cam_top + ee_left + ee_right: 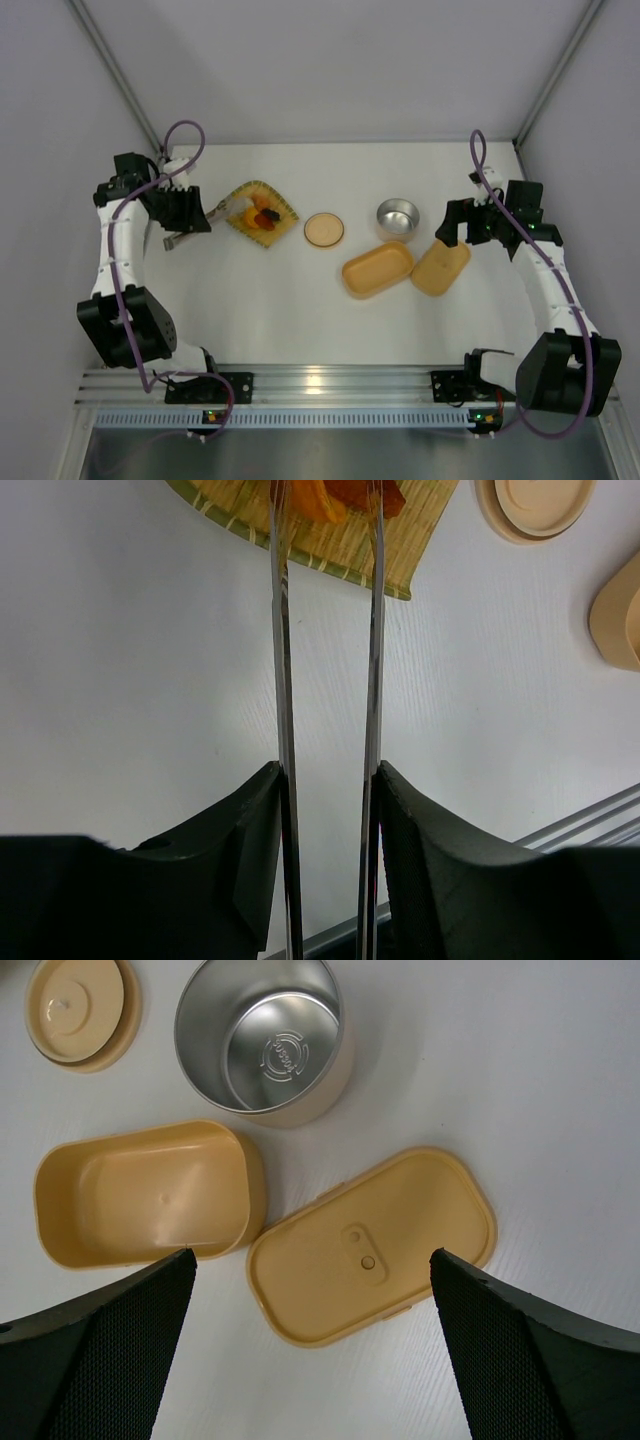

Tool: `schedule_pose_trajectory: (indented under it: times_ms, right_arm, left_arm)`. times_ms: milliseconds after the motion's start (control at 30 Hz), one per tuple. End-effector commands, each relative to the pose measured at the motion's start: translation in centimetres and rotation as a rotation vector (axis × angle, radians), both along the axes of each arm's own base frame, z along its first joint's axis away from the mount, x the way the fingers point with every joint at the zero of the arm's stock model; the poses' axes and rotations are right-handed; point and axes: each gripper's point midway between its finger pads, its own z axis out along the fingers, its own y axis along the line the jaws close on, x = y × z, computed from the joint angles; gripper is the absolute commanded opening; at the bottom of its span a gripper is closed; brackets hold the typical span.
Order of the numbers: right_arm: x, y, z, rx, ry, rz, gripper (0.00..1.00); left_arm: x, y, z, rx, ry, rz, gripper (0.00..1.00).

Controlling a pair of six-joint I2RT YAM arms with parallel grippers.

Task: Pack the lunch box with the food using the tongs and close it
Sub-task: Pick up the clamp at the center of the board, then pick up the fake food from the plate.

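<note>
My left gripper (330, 780) is shut on the tongs (283, 710), one finger pressed against each silver arm. The two arms run forward a finger's width apart, and their tips reach the food (318, 498), orange and red-brown pieces on a woven tray. In the top view the tongs (217, 208) point at the food (264, 217). The tan-orange lunch box (140, 1192) lies open and empty, with its flat lid (372, 1245) on the table beside it. My right gripper (312, 1260) hangs open above the lid, holding nothing.
The woven yellow tray (283, 207) lies at the left. A round tan lid (324, 230) lies between the tray and the lunch box (377, 269). An empty steel bowl (262, 1040) stands just behind the box. White walls close in the table.
</note>
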Motion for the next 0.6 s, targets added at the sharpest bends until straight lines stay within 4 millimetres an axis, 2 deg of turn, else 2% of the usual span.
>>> schedule_pose_trajectory:
  times_ms: [0, 133, 433, 567]
  right_arm:
    - [0.5, 0.5, 1.5, 0.02, -0.054, 0.014, 0.99]
    - [0.5, 0.5, 1.3, 0.025, -0.049, 0.01, 0.99]
    - [0.6, 0.7, 1.2, 0.031, -0.046, 0.011, 0.99]
    - [0.5, 0.6, 0.9, 0.028, -0.04, 0.009, 0.99]
  left_arm:
    - [-0.5, -0.6, 0.0, 0.003, -0.003, -0.019, 0.46]
    - [-0.2, -0.5, -0.4, 0.024, 0.003, 0.007, 0.46]
    - [3.1, 2.0, -0.7, 0.1, -0.034, 0.13, 0.45]
    - [4.4, 2.1, -0.9, 0.09, -0.037, 0.127, 0.46]
